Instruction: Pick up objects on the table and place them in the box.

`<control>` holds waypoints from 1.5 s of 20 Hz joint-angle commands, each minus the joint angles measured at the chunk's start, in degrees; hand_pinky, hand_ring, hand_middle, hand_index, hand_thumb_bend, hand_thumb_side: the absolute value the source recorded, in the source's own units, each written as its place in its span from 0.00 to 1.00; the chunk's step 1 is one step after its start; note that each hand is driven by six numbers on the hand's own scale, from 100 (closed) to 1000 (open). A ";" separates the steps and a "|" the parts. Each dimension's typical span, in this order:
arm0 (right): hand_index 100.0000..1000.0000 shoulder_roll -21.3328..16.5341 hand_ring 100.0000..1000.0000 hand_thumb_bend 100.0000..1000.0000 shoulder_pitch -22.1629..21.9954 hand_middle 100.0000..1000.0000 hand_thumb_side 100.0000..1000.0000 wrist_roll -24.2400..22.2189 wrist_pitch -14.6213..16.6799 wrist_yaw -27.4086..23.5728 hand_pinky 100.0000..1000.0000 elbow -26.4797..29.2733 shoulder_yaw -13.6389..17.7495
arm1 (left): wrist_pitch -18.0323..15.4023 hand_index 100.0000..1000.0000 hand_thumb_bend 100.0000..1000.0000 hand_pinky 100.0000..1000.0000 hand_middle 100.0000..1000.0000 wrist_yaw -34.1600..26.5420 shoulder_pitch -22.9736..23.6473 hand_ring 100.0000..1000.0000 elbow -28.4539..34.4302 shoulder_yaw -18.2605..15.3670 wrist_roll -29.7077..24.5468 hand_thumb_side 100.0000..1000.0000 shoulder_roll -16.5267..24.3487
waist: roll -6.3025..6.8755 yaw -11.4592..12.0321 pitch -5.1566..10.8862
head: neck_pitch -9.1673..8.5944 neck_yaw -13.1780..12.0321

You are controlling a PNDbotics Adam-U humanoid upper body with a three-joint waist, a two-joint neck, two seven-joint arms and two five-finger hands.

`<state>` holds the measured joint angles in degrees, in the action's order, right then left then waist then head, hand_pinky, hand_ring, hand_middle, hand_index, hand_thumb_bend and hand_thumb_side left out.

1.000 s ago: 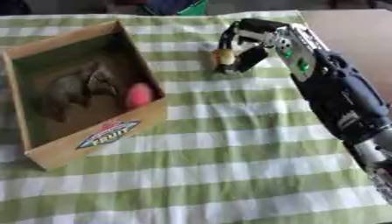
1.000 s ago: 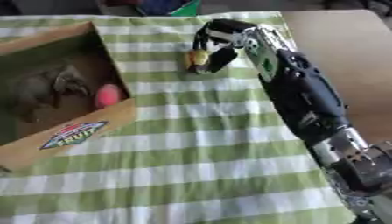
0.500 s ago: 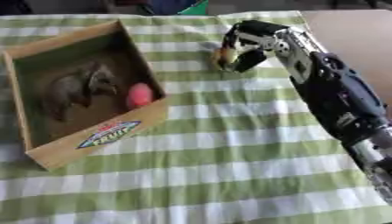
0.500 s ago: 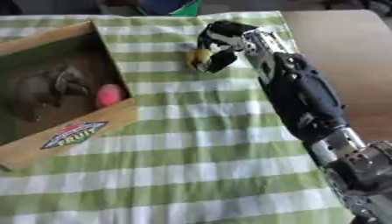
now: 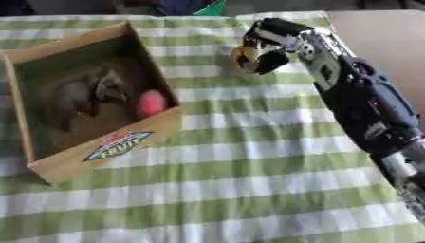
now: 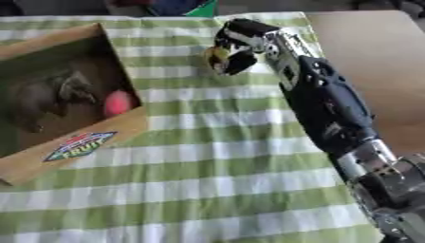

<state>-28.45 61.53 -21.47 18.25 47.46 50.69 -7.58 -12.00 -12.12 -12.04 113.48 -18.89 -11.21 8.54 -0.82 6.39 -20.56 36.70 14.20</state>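
Observation:
My right hand reaches over the far middle of the green-and-white checked table, its fingers curled round a small yellow-and-dark object that it holds just above the cloth. To its left stands an open cardboard box with a "fruit" label on its front wall. Inside the box lie a grey elephant toy and a pink egg-shaped thing. The left hand shows in neither view.
The bare wooden tabletop shows past the cloth's right edge. Something green and blue sits beyond the table's far edge. The checked cloth stretches bare across the near half.
My right hand has moved the small yellow object only slightly. The rest of the picture has not shifted.

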 commanded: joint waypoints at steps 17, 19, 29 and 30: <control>0.50 2.55 0.59 0.00 8.17 0.34 0.31 -3.91 -2.92 -15.20 0.58 17.13 -3.63 | 0.31 0.72 0.00 0.41 0.64 -0.61 -0.24 0.68 1.11 0.25 0.18 0.95 1.31 | -0.27 -0.24 2.66 | 1.17 -2.23; 0.50 3.98 0.59 0.00 8.81 0.34 0.31 -4.68 -3.30 -16.08 0.58 17.91 -4.18 | 0.37 0.72 0.00 0.41 0.64 -0.67 -0.29 0.68 1.11 0.30 0.21 0.95 1.34 | -0.32 -0.16 2.78 | 1.30 -2.68; 0.50 11.25 0.58 0.00 9.36 0.33 0.29 -8.32 -4.32 -18.12 0.58 19.63 -5.97 | 0.63 0.72 0.00 0.41 0.64 -1.02 -0.55 0.68 1.11 0.48 0.36 0.96 1.24 | -0.59 0.51 3.03 | 1.20 -2.71; 0.50 12.05 0.58 0.00 9.19 0.33 0.29 -8.78 -4.48 -18.33 0.58 19.90 -6.11 | 0.65 0.72 0.00 0.41 0.64 -1.04 -0.57 0.68 1.11 0.50 0.36 0.96 1.21 | -0.59 0.58 3.02 | 1.16 -2.64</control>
<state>-16.80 69.56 -29.71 13.81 29.86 68.99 -13.84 -11.46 -12.93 -12.07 113.48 -18.51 -10.95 8.59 -1.57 6.87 -18.93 37.78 11.32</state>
